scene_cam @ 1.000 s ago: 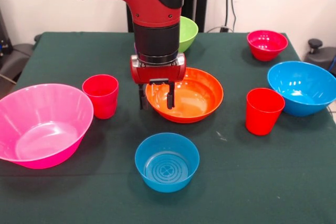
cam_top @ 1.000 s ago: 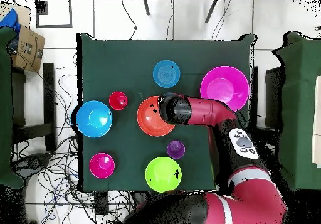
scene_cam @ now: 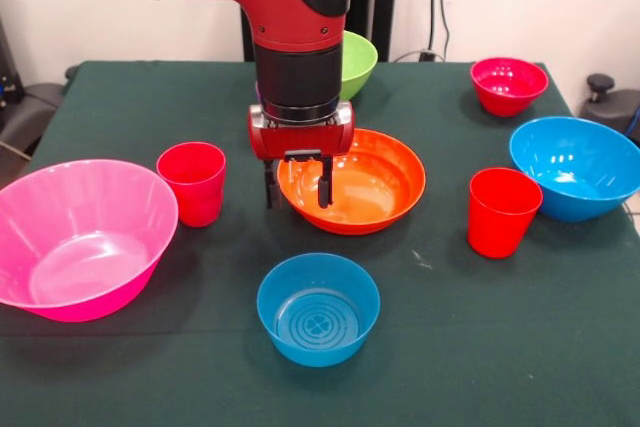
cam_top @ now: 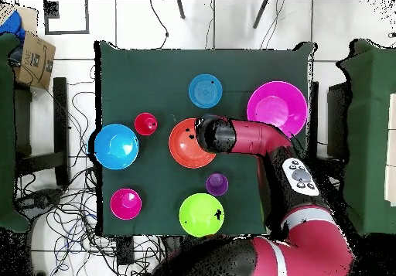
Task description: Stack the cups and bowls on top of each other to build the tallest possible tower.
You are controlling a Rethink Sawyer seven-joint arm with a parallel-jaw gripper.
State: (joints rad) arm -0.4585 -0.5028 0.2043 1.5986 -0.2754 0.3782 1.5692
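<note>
My gripper (scene_cam: 296,187) is open and hangs low over the left rim of the orange bowl (scene_cam: 365,182), one finger outside the rim and one inside. The orange bowl stands mid-table and also shows in the overhead view (cam_top: 186,144). A small blue bowl (scene_cam: 318,307) stands in front of it. One red cup (scene_cam: 192,182) stands left of the gripper, another red cup (scene_cam: 503,211) to the right. The purple cup (cam_top: 216,184) shows only from overhead; the arm hides it in the front view. All pieces stand apart, none nested.
A large pink bowl (scene_cam: 80,242) stands at the near left and a large blue bowl (scene_cam: 575,167) at the right. A small magenta bowl (scene_cam: 508,84) and a lime green bowl (scene_cam: 357,60) stand at the far side. From overhead, cables lie on the floor round the table (cam_top: 155,72).
</note>
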